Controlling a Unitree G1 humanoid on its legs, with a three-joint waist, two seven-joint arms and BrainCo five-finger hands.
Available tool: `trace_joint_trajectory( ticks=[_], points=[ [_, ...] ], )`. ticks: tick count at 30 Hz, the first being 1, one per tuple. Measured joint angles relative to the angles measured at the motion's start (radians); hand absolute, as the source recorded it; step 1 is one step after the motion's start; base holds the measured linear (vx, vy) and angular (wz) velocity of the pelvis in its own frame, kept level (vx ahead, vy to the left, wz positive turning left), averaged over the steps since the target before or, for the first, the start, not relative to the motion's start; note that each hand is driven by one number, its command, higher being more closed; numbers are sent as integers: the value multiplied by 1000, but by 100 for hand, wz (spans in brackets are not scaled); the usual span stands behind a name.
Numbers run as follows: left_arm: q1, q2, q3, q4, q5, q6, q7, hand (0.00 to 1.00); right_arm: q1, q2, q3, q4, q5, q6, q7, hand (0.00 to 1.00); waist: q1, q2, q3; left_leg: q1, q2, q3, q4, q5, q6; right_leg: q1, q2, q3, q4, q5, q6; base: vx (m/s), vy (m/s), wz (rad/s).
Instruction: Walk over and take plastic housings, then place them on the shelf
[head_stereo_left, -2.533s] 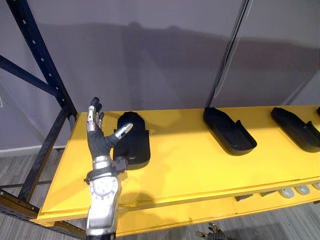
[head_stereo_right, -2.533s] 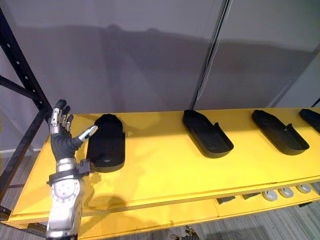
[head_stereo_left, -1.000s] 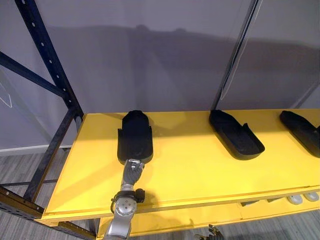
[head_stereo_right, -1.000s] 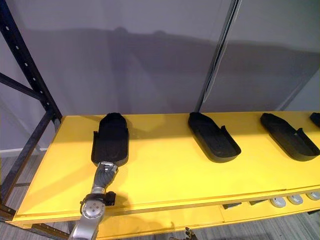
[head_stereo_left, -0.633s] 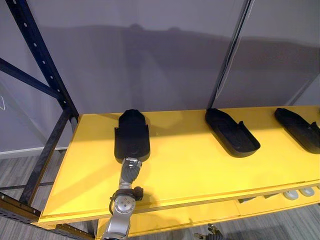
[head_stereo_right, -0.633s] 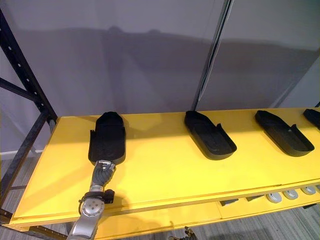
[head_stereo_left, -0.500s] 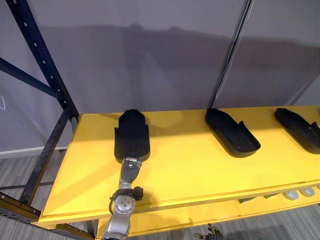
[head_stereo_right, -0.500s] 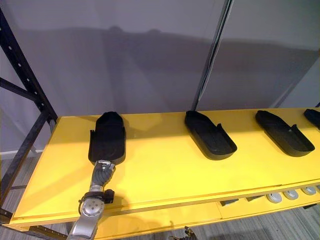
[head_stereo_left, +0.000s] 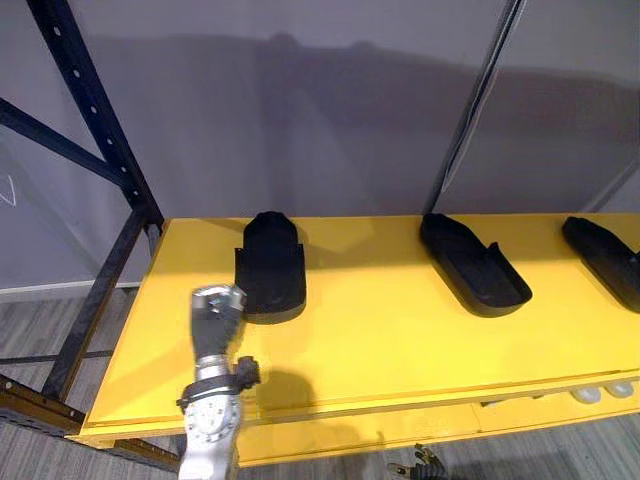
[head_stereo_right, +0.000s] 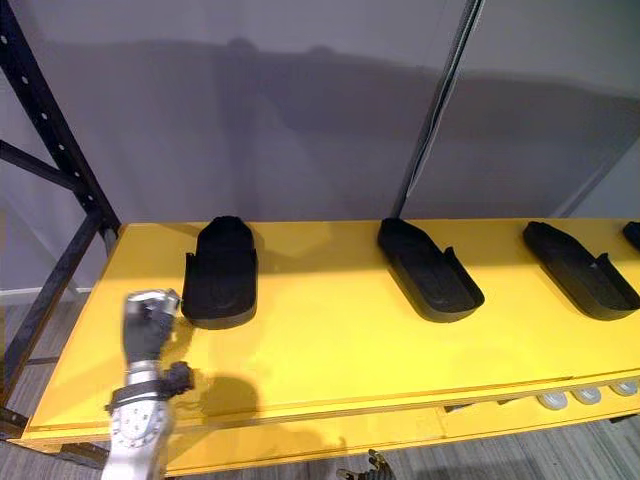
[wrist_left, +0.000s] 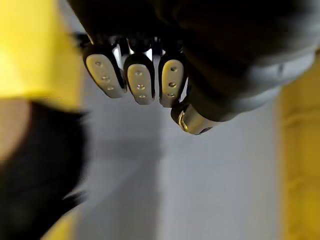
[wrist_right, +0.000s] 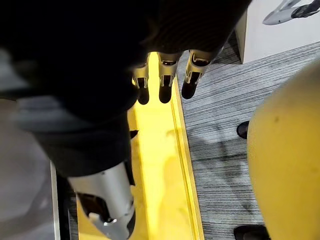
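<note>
blk shoe-shaped housing (head_stereo_left: 270, 270) flat on yellow shelf (head_stereo_left: 400, 335)

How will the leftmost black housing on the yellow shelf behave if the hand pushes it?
The leftmost housing is probably stiff: a moulded shell with raised walls. Lying flat and low on the shelf, it should slide rather than roll or tip. It looks hollow, so likely light.

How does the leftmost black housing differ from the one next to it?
The leftmost housing points straight at the wall; its neighbour lies slanted. The leftmost housing lies close to the left hand; the neighbour lies far from it. Both are black, on the yellow shelf.
</note>
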Motion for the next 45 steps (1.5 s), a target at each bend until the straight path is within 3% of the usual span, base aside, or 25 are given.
trace_joint_trajectory(
  ticks=[7, 13, 18, 22, 23, 28, 31, 36, 45],
  points=[
    [131, -51, 175, -81, -37, -22, 77, 100, 13, 1, 3, -1, -9, 0, -8, 0, 37, 3, 5, -2, 3, -51, 0, -3, 7, 13, -3, -76, 33, -4, 5, -34, -20, 23],
    [213, -95, 285, -16, -36, 10, 89, 100, 22, 8, 17, -25, -14, 2, -8, 0, 45, -5, 6, -10, -8, -67, 1, 1, 7, 30, -16, -137, 36, -46, 11, -8, -39, 21],
    [219, -118, 399, 220, -36, 66, 155, 100, 19, 10, 56, -40, -30, 5, -10, 0, 46, -12, 9, -22, -7, -66, 22, 9, 9, 34, -17, -153, 36, -51, 7, 21, -14, 6],
    [221, -120, 404, 475, -52, 112, 169, 100, 8, 11, 84, -44, -30, 11, -11, 0, 48, -17, 12, -34, -11, -57, 72, -28, 13, 36, -26, -149, 45, -60, 3, 23, 11, -5],
    [221, -119, 401, 493, -55, 114, 167, 0, 8, 12, 84, -45, -30, 11, -11, 0, 48, -17, 12, -34, -11, -56, 75, -29, 13, 36, -27, -148, 46, -62, 3, 13, 10, -8],
    [170, -88, 292, 881, -51, 159, 68, 0, 9, 26, 98, -82, -30, 21, -17, 0, 45, -12, 14, -29, -13, -36, 86, -32, 5, 24, -32, -129, 65, -77, 3, 2, 5, -10],
    [145, -73, 261, 932, -27, 160, 16, 0, 7, 31, 90, -82, -30, 20, -18, 0, 43, -9, 15, -23, -13, -31, 83, -31, 5, 17, -32, -125, 67, -80, 3, -9, 6, -7],
    [79, -34, 201, 1020, 48, 154, -49, 0, -1, 17, 67, -80, -30, 20, -19, 0, 34, 25, 15, -10, -15, -19, 61, -28, 4, 10, -33, -115, 65, -82, 4, 7, 10, -6],
    [22, 5, 131, 1056, 114, 139, -103, 0, -33, -10, 24, -34, -30, 21, -19, 0, 16, 40, 26, 2, -16, -6, 36, -28, 4, 10, -29, -98, 50, -81, 4, 25, 5, -5]
  ],
)
